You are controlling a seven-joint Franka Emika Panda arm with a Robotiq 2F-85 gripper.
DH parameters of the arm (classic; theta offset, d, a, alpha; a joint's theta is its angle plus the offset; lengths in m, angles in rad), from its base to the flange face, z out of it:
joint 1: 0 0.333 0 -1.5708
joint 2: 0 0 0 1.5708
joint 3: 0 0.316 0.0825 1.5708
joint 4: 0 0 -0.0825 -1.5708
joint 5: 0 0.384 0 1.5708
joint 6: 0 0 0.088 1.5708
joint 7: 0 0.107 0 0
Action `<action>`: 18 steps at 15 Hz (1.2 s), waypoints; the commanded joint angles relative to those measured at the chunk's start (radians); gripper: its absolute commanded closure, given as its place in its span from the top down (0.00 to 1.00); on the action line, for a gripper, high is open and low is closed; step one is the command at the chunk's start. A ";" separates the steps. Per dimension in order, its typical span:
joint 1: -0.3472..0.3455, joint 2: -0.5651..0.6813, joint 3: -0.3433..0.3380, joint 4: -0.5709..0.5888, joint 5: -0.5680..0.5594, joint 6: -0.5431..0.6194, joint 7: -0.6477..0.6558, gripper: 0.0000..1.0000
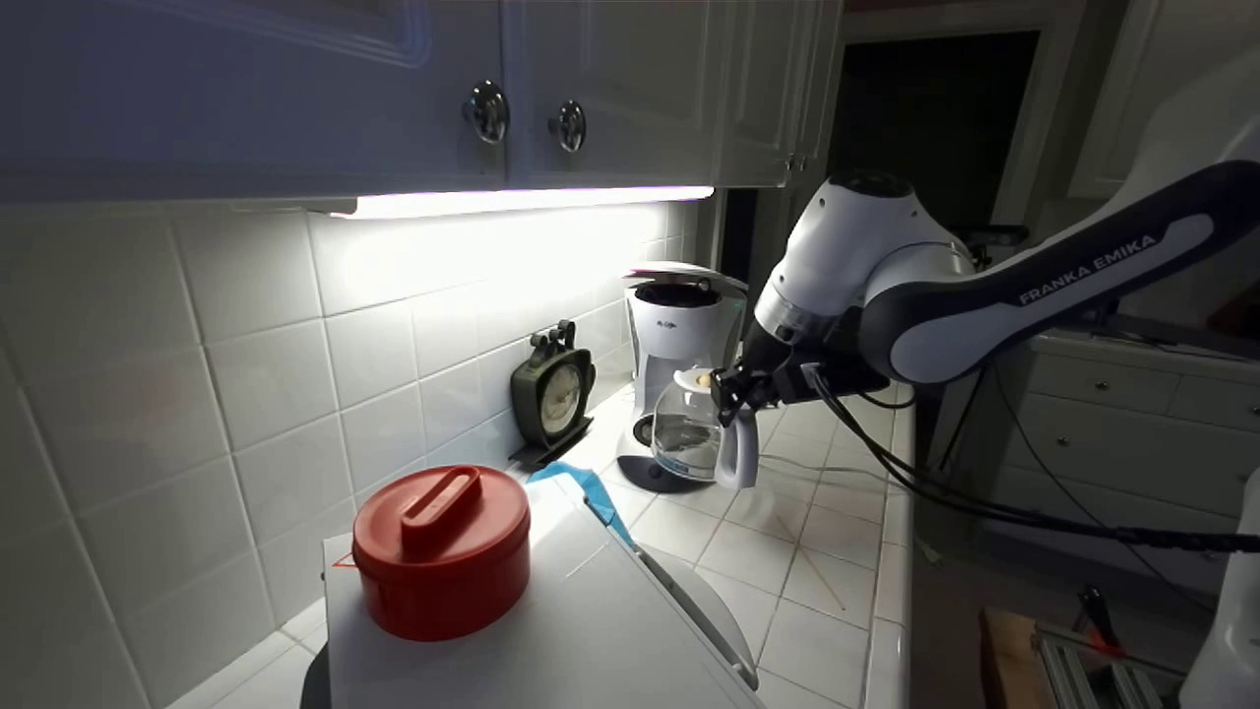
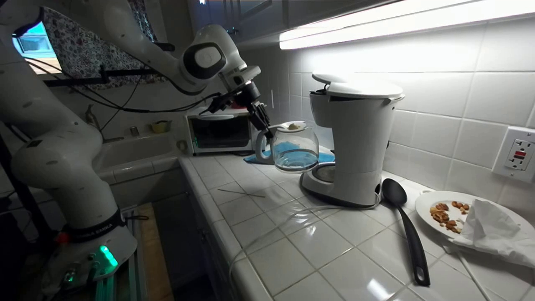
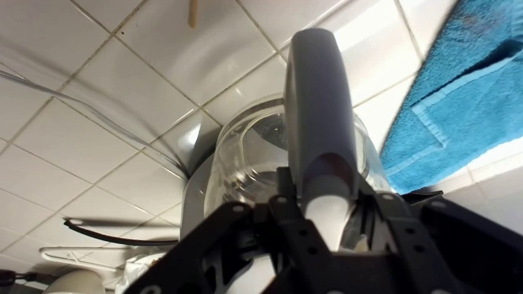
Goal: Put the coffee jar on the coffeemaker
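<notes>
In both exterior views the coffee jar (image 1: 679, 438), a clear glass carafe with a white lid and handle, hangs above the counter. My gripper (image 3: 324, 179) is shut on its handle (image 3: 320, 102), one finger on each side. The coffeemaker (image 2: 355, 142) stands upright on the tiles, its lid raised at the top. The jar (image 2: 296, 152) is in front of the machine, close to the base plate (image 2: 326, 172) and apparently higher than it. Whether glass and machine touch, I cannot tell. In the wrist view the handle hides part of the glass.
A dark clock-like scale (image 1: 556, 399) stands by the tiled wall. A red lidded pot (image 1: 443, 581) sits on a white toaster oven (image 1: 591, 630) near a blue cloth (image 3: 470, 110). Behind the machine lie a black ladle (image 2: 411, 242) and a plate (image 2: 443, 197). A cord (image 2: 292, 215) crosses the tiles.
</notes>
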 commanded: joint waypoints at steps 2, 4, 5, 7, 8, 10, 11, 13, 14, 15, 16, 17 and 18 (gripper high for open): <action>-0.006 -0.017 -0.030 0.024 0.054 -0.003 -0.034 0.09; -0.007 -0.012 -0.043 0.033 0.068 -0.004 -0.045 0.09; -0.008 -0.009 -0.047 0.037 0.073 -0.004 -0.048 0.09; -0.010 -0.002 -0.053 0.046 0.081 -0.006 -0.055 0.09; -0.010 0.000 -0.054 0.049 0.081 -0.006 -0.055 0.09; -0.011 0.010 -0.057 0.059 0.080 -0.009 -0.057 0.09; -0.009 0.018 -0.058 0.065 0.082 -0.009 -0.061 0.09; -0.010 0.029 -0.056 0.074 0.076 -0.013 -0.061 0.09; -0.009 0.033 -0.056 0.077 0.076 -0.013 -0.062 0.09; -0.012 0.042 -0.054 0.083 0.067 -0.015 -0.058 0.09; -0.010 0.048 -0.057 0.086 0.072 -0.014 -0.064 0.09; -0.012 0.059 -0.057 0.092 0.066 -0.015 -0.062 0.09; -0.013 0.067 -0.057 0.097 0.062 -0.018 -0.062 0.09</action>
